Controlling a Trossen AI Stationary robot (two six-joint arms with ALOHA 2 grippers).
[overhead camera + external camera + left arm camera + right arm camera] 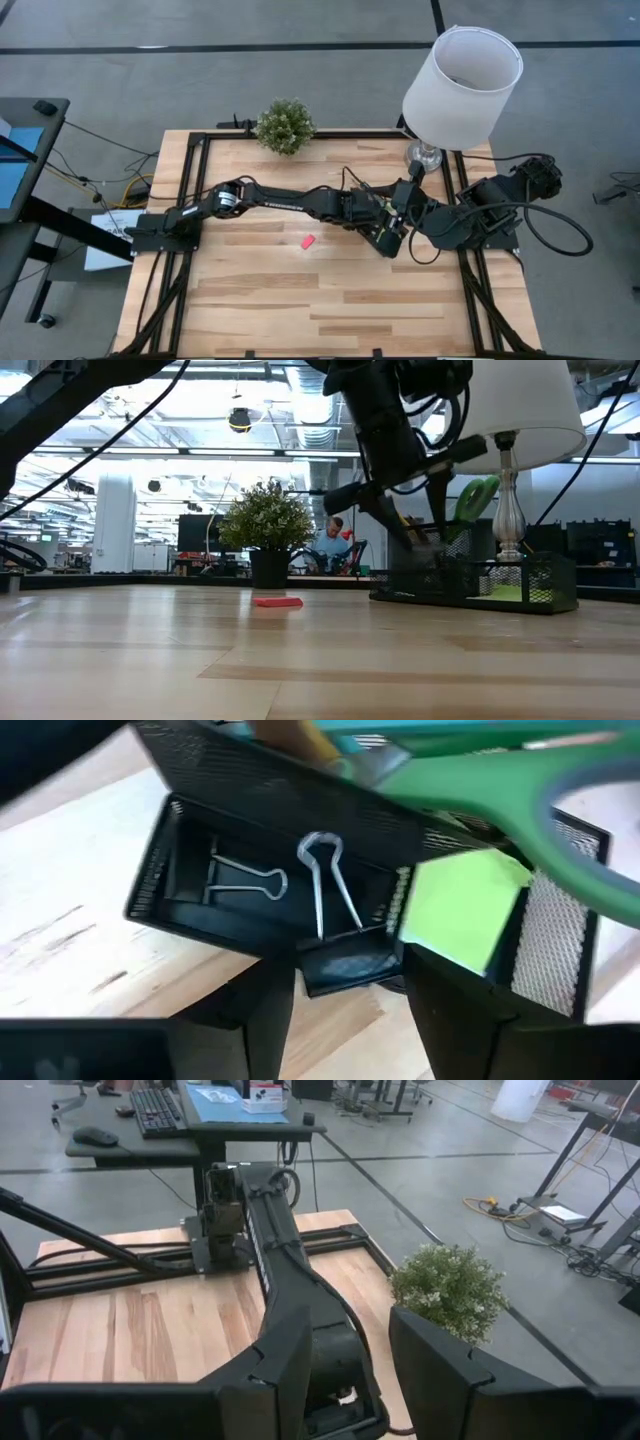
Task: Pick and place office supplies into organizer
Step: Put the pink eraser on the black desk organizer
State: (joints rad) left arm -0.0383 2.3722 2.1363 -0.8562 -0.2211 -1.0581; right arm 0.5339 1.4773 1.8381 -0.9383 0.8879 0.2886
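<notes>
The black mesh organizer stands at the table's right, near the lamp. Green-handled scissors stand in its raised back section, and a lime-green sticky-note pad lies in one compartment. One black binder clip lies flat in the front compartment. My left gripper hovers over the organizer's front wall, shut on a second binder clip. A pink eraser lies flat on the wood left of the organizer. My right gripper waits open, high above the table's right part, holding nothing. My left gripper pinches the second binder clip's black body between its two fingers, one on each end. The fingers come slanting down from the table's left side. The clip's wire handles reach out past the fingertips over the front compartment.
A white-shaded lamp stands at the far right, just behind the organizer. A small potted plant sits at the far edge. The left arm stretches across the middle. Bare wood lies along the near half.
</notes>
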